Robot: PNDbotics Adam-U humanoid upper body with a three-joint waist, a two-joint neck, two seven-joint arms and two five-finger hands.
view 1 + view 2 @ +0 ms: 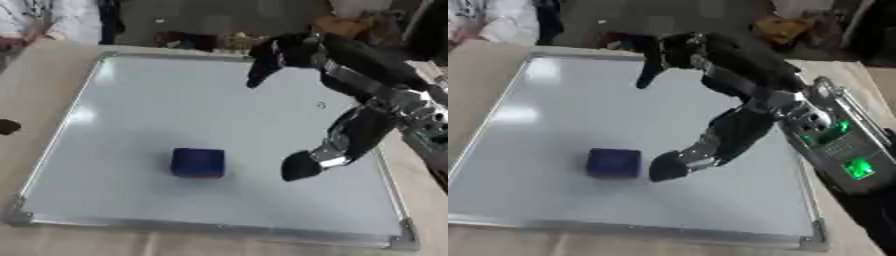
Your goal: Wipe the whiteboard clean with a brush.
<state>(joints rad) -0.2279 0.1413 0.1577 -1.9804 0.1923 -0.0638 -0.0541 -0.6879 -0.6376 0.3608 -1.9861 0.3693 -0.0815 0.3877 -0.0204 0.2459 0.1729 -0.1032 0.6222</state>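
At the left edge of the left eye view a small dark shape (7,126) shows over the beige tabletop (35,100), too little of it visible to say what it is. The whiteboard (157,105) lies flat on that tabletop and fills most of both views, framed in a thin silver rim with corner pieces, its surface pale and glossy with soft reflections near its left side. On the board, in its lower middle part and a little left of centre, sits the brush (198,162), a small dark-blue block resting by itself with nothing touching it. A tiny faint mark (320,105) can be made out on the board's right half, its shape unclear. To the right of the brush, the right hand (719,135) hangs over the board's right half, coming in on a black arm with silver joints from the right side. Its fingers are spread wide and hold nothing: one rounded fingertip (668,167) points down and to the left, near the brush but apart from it, while another finger (651,72) reaches up over the board's far part, well apart from the first. The lower fingertip does not touch the board. Further right, in the right eye view, the forearm (842,150) shows a grey casing with green lights. Beyond the far edge of the tabletop lie some dark and brownish things too blurred to make out.
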